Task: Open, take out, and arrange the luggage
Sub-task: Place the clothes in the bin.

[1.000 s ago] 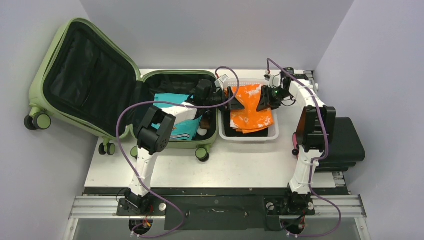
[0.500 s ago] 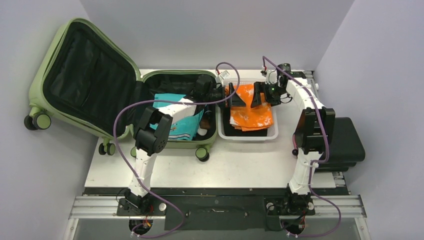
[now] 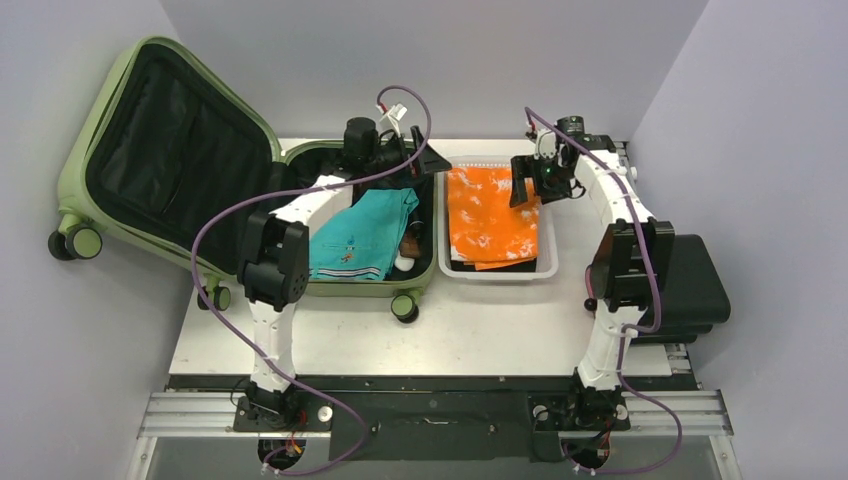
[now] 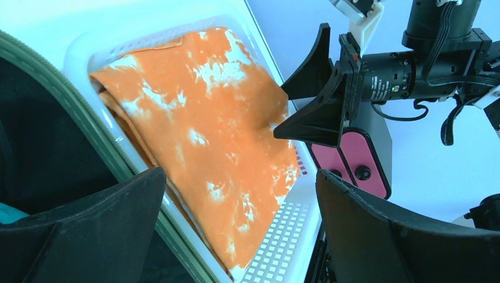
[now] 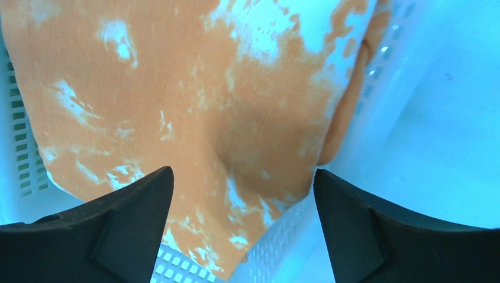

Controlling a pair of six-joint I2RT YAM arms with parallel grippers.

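Both arms have let go and drawn back: your left pincer (image 3: 428, 159) and right pincer (image 5: 243, 172) hang spread and empty, the orange garment (image 3: 492, 215) lying in the basket (image 3: 497, 274). The luggage (image 3: 72, 180) lies open at the counter's (image 3: 450, 340) left; a deep pinch on its teal garment (image 3: 360, 235) could snag the lining.

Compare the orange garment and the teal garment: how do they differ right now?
Colour: the orange garment is blotched with white, while the teal garment is plain apart from a small print. Place: the orange garment lies in the white basket, while the teal garment lies in the lower half of the open luggage. Both lie folded flat, and nothing grips either.
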